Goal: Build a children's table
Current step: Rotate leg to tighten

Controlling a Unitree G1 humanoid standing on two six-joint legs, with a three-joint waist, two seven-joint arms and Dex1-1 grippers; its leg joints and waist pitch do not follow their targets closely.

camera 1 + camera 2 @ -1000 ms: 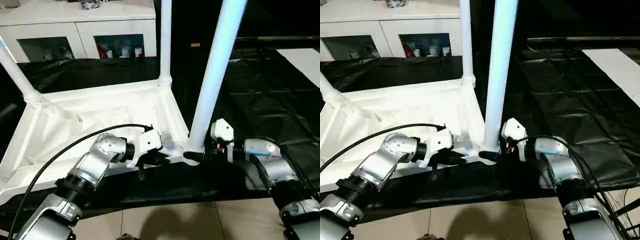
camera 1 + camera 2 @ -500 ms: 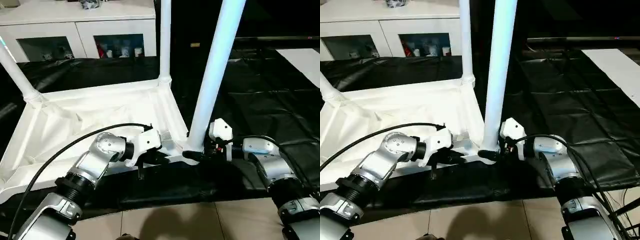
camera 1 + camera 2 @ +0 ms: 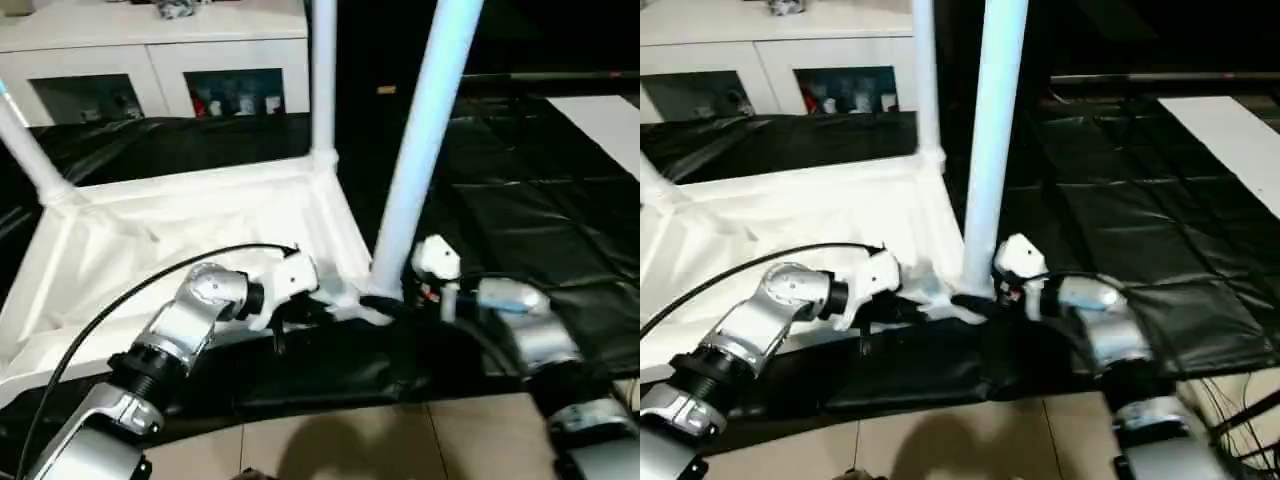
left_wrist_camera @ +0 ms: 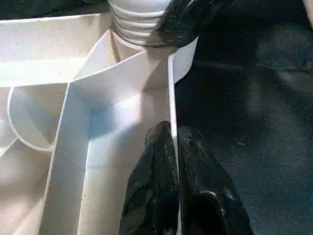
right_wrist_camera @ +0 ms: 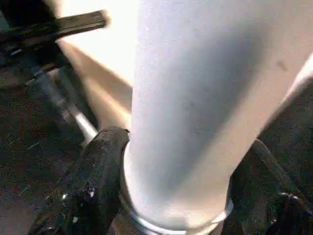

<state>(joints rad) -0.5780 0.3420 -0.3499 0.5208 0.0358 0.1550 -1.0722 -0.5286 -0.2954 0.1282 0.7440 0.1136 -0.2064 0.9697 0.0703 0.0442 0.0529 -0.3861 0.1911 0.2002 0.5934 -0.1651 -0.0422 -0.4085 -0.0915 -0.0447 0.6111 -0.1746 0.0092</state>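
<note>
Head views: upturned tabletop (image 3: 180, 215) lies on black sheeting (image 3: 520, 180); near-corner leg (image 3: 420, 150) stands in its socket. Left wrist view: left gripper (image 4: 173, 147) pinches the tabletop's rim, fingers nearly together. Right wrist view: right gripper (image 5: 176, 181) clasps the leg's base, fingers spread around it.

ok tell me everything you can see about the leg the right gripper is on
The leg is a long white round plastic pole, standing nearly upright with a slight lean, its top out of frame. Its ribbed foot end sits in the near right corner socket of the upturned white tabletop. The right gripper has a black finger on each side of it just above the socket. The left gripper pinches the tabletop's rim beside that corner.
</note>
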